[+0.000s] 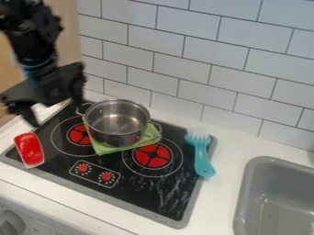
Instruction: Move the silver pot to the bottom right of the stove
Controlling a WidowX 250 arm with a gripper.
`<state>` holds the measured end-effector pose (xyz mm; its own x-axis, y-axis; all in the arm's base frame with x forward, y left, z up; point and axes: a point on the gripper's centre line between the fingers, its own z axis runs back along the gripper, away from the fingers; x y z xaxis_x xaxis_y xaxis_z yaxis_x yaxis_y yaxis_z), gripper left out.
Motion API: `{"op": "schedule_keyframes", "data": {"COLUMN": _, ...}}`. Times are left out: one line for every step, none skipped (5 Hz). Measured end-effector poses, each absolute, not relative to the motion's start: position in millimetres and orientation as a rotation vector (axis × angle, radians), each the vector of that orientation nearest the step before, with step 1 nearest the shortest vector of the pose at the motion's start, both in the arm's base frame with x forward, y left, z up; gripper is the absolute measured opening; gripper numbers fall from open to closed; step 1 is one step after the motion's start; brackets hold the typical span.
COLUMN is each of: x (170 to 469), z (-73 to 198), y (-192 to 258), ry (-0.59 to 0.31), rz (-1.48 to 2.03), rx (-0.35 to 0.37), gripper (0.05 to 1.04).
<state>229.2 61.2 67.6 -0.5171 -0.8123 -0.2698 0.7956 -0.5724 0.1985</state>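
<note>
My gripper [54,113] hangs over the left side of the stove, its two fingers spread wide apart with nothing held. To the right of it, the silver pot [118,123] stands upright on a folded green cloth [110,149]. The pot's two loop handles point to the upper left and the lower right. Under pot and cloth lies the black stove [147,197], with one red burner [80,134] left of the pot and another [153,155] to its lower right.
A red object [29,149] lies at the stove's left edge, below the gripper. A blue brush [201,153] rests along the right edge. Two red knobs sit at the stove's front. The grey sink [242,197] is at the lower right, and a tiled wall rises behind.
</note>
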Motion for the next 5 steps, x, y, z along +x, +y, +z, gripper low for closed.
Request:
{"op": "schedule_keyframes", "data": {"x": 244, "z": 75, "y": 45, "ry": -0.14, "rz": -2.171, "rx": 0.42, "gripper": 0.999}}
{"op": "schedule_keyframes", "data": {"x": 255, "z": 62, "y": 36, "ry": -0.143, "rz": -2.217, "rx": 0.361, "gripper": 0.999}}
{"op": "schedule_keyframes", "data": {"x": 259, "z": 47, "y": 36, "ry": -0.086, "rz": -2.235, "rx": 0.31, "gripper": 0.999}}
{"op": "schedule_keyframes", "data": {"x": 261, "z": 35, "y": 40, "ry": -0.047, "rz": -2.24, "rx": 0.273, "gripper": 0.999}}
{"op": "schedule_keyframes", "data": {"x": 259, "z": 27, "y": 41, "ry": -0.029, "rz": -2.233, "rx": 0.247, "gripper": 0.999}}
